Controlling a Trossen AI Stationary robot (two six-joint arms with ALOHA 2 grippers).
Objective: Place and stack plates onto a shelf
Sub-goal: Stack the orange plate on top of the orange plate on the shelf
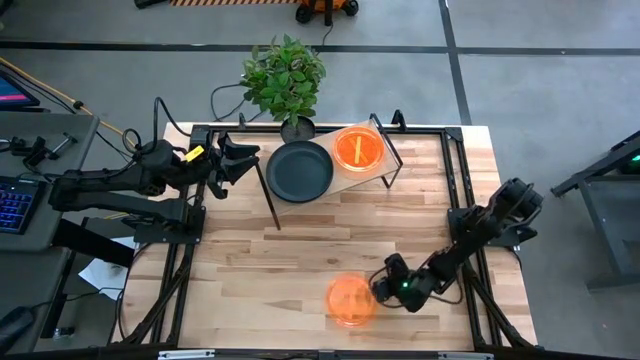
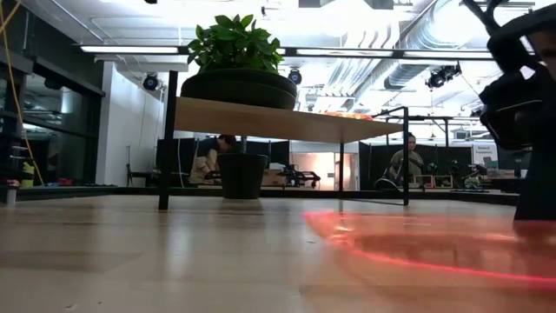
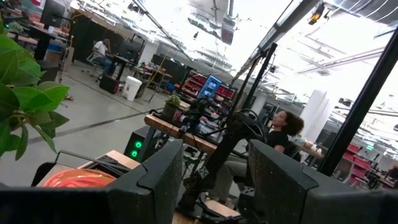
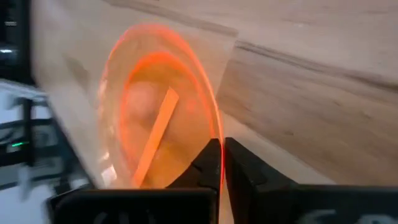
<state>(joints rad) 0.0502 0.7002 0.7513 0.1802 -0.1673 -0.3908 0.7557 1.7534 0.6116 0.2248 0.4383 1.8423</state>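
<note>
The light-wood shelf (image 1: 345, 180) stands at the table's far middle on black rod legs. On it lie dark grey plates (image 1: 300, 170), stacked as the low view (image 2: 239, 87) shows, and an orange plate (image 1: 357, 148) to their right. My left gripper (image 1: 248, 160) is open and empty, level with the shelf's left end; its wrist view shows open fingers (image 3: 214, 180) and the shelf's orange plate (image 3: 78, 180). Another orange plate (image 1: 350, 298) is near the table's near edge, with my right gripper (image 1: 383, 290) shut on it. My right gripper pinches the orange plate's rim (image 4: 221, 163) between its two fingers, on the plate's right side. The fingers come down at a steep slant from the table's right. The plate is low at the tabletop (image 2: 434, 248); whether it is clear of the wood I cannot tell.
A potted plant (image 1: 287, 80) stands just behind the shelf's left part, its pot (image 2: 241, 174) showing under the board. Black frame rails (image 1: 455, 170) run along the table's sides. Bare wood (image 1: 300, 240) lies between the shelf and the near plate. People sit in the room beyond.
</note>
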